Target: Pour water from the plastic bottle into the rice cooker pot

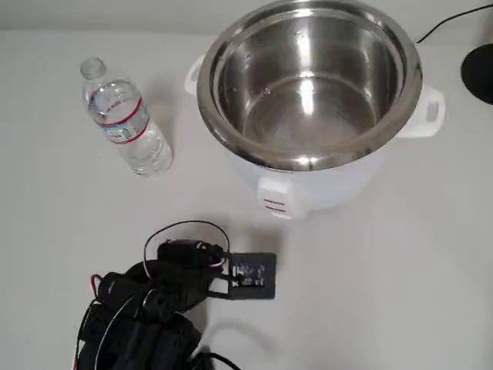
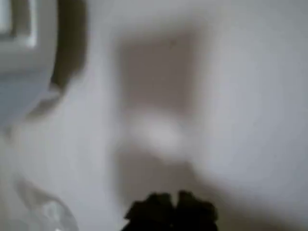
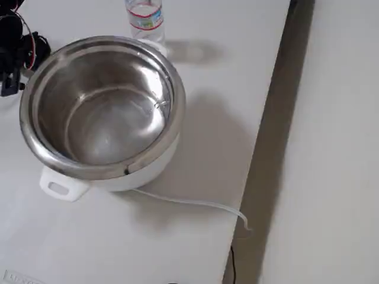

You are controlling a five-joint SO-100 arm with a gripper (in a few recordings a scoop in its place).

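The small clear ribbed plastic bottle (image 1: 123, 119) stands uncapped near the white table's (image 1: 400, 270) far-left corner, beside the shiny steel rice cooker pot (image 1: 308, 85); the black gripper (image 1: 246, 275) hangs clenched, grasping nothing.

The wrist view was heavily blurred. The gripper (image 2: 172, 211) appeared as two dark lumps at the bottom edge, cut off below; whether they were parted or closed could not be determined. A pale grey-white form at the upper left ran past the frame and could not be identified with certainty. A faint translucent shape at the lower left was likewise unreadable.

In the fixed view, the plastic bottle (image 3: 144, 18) was cut off by the top edge, its neck and upper body out of frame. The arm (image 3: 15, 44) was cut off at the left edge.

In the overhead view, the arm's base ran off the bottom edge. A dark round object (image 1: 479, 71) was cut off at the right edge. Water inside the rice cooker pot (image 1: 308, 85) could not be discerned.
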